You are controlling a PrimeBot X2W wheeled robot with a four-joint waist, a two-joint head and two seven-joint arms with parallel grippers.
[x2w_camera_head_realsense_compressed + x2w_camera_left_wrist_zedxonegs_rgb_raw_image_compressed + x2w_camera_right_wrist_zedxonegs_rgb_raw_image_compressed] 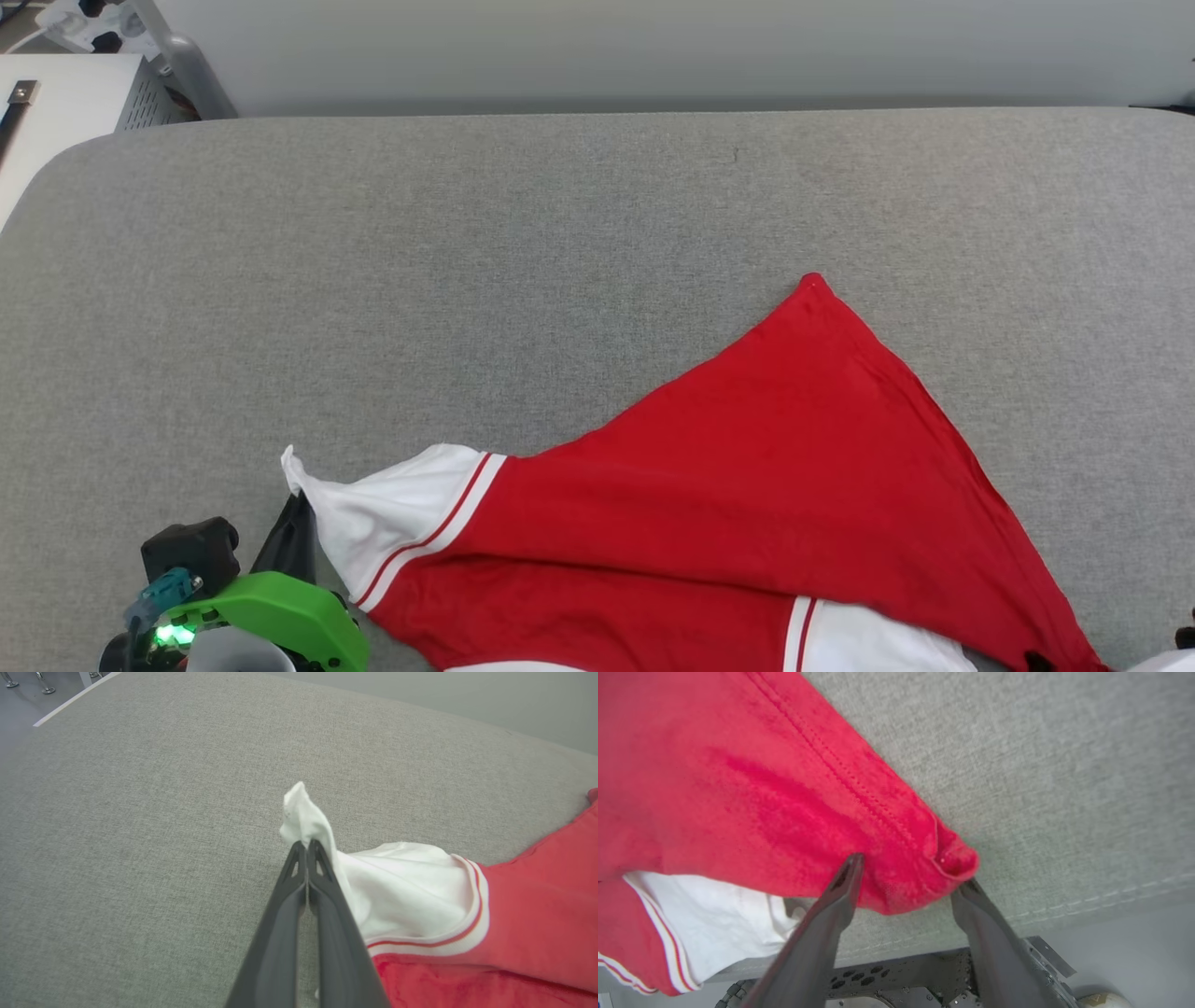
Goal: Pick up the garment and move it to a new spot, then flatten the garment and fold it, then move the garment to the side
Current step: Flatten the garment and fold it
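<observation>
Nearest me, my left pincer (307,845) is pressed together on the tip of a white sleeve (303,812). My right pincer (909,870) stands spread, one finger either side of a red hem corner (955,858) at the near edge of the grey fabric worktop (467,261). The red jersey T-shirt (747,467) lies doubled over across the worktop's near right, one corner pointing toward the middle. I judge flattening is in hand; next, my right pincer goes to the far red corner, having just let go of that hem corner.

Grey fabric-covered table (467,233) bears the red-and-white garment (747,485).
</observation>
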